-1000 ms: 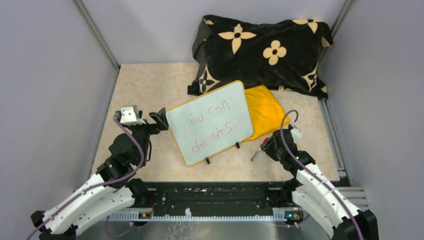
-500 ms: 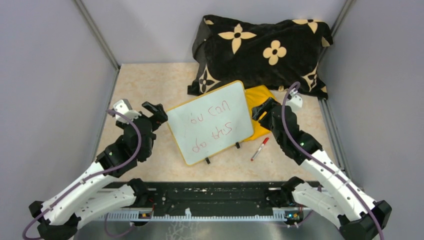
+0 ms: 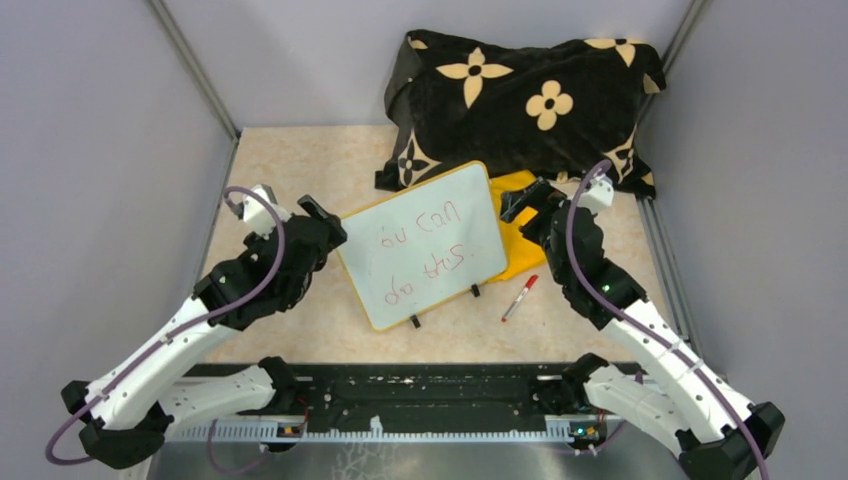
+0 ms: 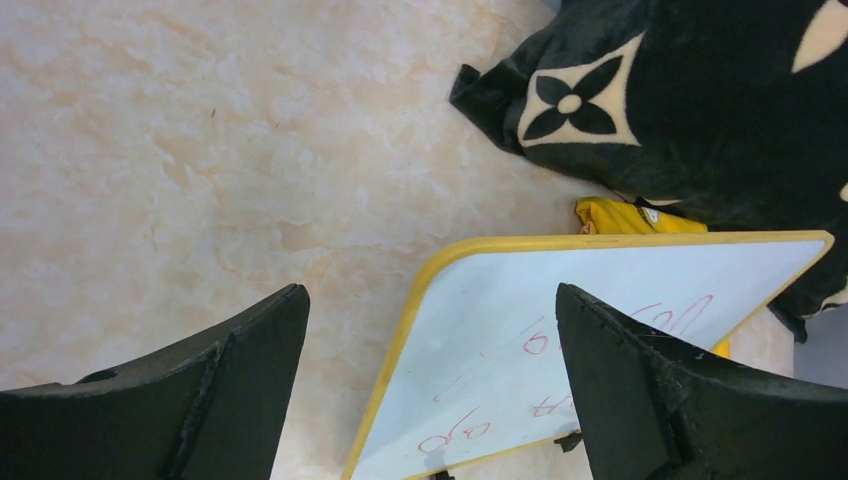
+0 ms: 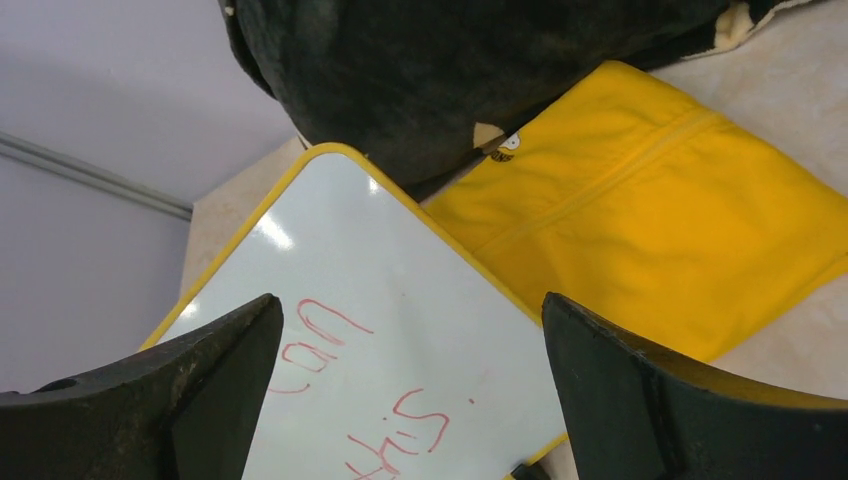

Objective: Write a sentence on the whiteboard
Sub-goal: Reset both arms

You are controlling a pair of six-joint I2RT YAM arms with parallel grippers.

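Whiteboard [image 3: 422, 245] lies mid-counter, askew, its sentence [image 3: 430, 270] in two red lines, marker [image 3: 519, 297] down beside it. Your left gripper [image 3: 328, 225] and right gripper [image 3: 528, 200] flank the board, jaws spread, empty. Writing looks finished; next, you'd just bring both arms in to the board

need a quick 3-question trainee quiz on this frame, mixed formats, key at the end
1. True or false: the right tool is holding the red marker.
2. The sentence on the whiteboard is written in: A blue, B red, C black.
3. What lies partly under the whiteboard's right edge?
Key: 1 false, the tool is open and the marker lies on the table. 2 B. 3 the yellow cloth.
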